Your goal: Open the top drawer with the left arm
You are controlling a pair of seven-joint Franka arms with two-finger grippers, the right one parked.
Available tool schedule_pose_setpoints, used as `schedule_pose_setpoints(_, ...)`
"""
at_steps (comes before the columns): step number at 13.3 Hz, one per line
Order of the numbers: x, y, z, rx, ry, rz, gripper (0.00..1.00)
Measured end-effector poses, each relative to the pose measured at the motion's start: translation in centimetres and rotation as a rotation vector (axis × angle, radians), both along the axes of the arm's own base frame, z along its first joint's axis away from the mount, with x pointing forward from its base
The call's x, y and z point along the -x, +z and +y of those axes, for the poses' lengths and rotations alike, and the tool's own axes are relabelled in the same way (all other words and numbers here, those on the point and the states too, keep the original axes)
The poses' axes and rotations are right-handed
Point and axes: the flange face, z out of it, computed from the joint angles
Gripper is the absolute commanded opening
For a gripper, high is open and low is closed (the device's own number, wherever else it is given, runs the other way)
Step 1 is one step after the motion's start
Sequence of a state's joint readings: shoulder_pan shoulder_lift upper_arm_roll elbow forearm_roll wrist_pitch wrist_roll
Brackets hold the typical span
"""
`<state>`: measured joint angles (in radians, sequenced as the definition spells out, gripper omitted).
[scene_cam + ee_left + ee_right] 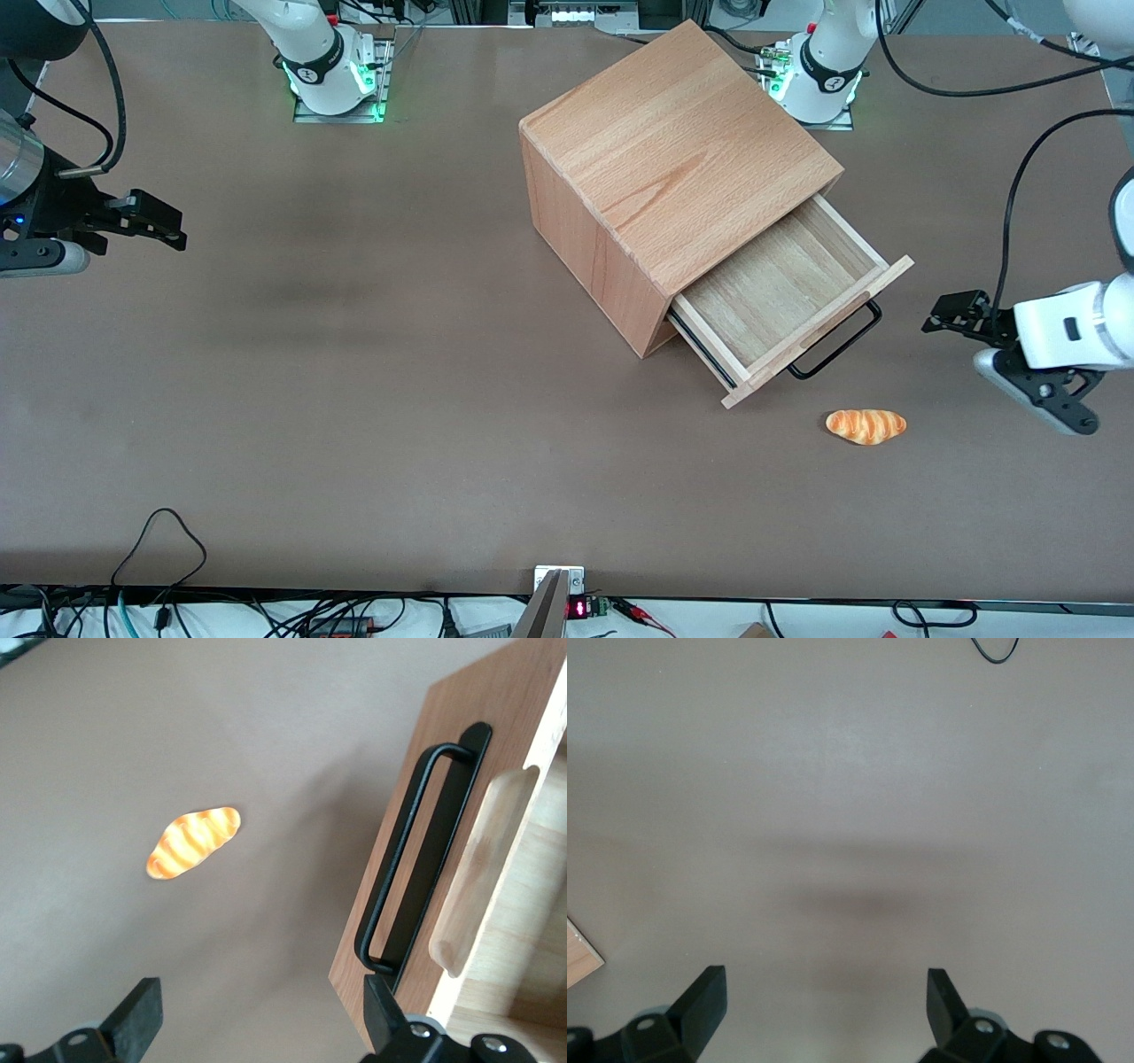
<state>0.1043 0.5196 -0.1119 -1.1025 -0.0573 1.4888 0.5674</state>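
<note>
The top drawer (pixel 780 297), shallow light wood with a black wire handle (pixel 837 341), stands pulled well out of the beech box (pixel 673 168). The task looks done. The left arm's black gripper (pixel 952 312) hangs spread wide and empty, clear of the handle.

Front camera: I look down from high above the near edge of the bench (pixel 354 399), taking in its whole width, with both arm bases along the farthest edge. Left wrist camera: I look close down past the gripper (pixel 257 1028), jaws wide apart, at the top drawer (pixel 496 868) front, its handle (pixel 416 859) and the bread roll (pixel 193 842); the front view shares all three. Right wrist camera: close, facing down onto bare bench toward the parked arm's end.
</note>
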Motion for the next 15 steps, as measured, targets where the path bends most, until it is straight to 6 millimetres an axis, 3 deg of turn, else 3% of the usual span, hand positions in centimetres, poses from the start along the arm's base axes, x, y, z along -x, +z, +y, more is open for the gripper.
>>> schedule_pose_setpoints(8,2.8,6.5,5.7,-0.038,0.222,-0.059,1.0)
schedule_pose_setpoints(15,6.3,9.6,3.8,-0.115,0.426,-0.07,1.0)
